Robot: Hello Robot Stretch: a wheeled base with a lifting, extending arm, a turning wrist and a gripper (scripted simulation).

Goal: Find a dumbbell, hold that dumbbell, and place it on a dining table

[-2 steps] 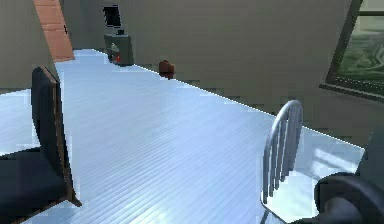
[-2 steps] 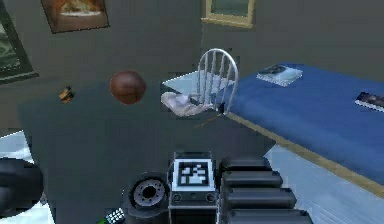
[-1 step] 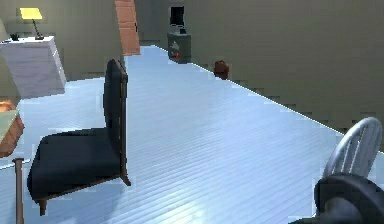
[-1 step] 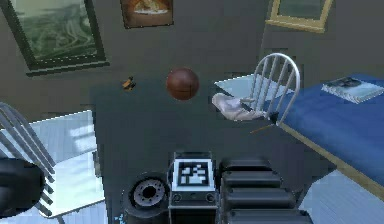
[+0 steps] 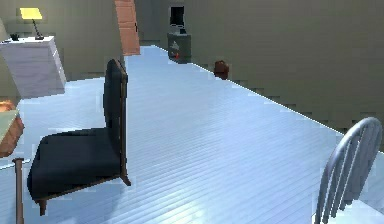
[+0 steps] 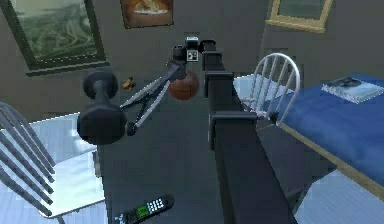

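Arm side view: the arm [image 6: 235, 140] is pointing toward the far wall. From its far end the gripper [image 6: 130, 118] is angling down and to the left.

The gripper is holding the dumbbell [image 6: 100, 108]. It is dark, with two round heads one above the other, and it is hanging at the fingertips clear of the floor. Finger spacing: cannot tell.

The dumbbell is hanging at the right edge of the white chair seat [image 6: 65, 170] in the near left. Whether it is over that edge or just beside it: cannot tell. That white spindle chair [image 6: 18, 150] is standing at the dark table's left side.

A remote [image 6: 140, 211] is lying on the dark table, near, just left of the arm. An orange-brown ball [image 6: 182, 88] is sitting far out, behind the gripper's body. A second white chair [image 6: 272, 85] is standing between the arm and the bed [image 6: 330, 125]. The bed is wearing a blue cover and a flat dark item [image 6: 352, 88] is lying on it. Three framed pictures are hanging on the far wall: left [image 6: 60, 30], middle [image 6: 147, 10], right [image 6: 300, 10].

Forward view: a dark padded chair [image 5: 90, 140] is standing near, at the left. A white dresser [image 5: 35, 65] at the far left is carrying a yellow lamp [image 5: 32, 18]. Far back, a brown door [image 5: 127, 25] is showing, and right of it a small stand with a dark screen [image 5: 178, 40]. A small brown object [image 5: 221, 68] is sitting on the pale floor near the right wall. A white chair back [image 5: 350, 170] is showing in the near right corner.
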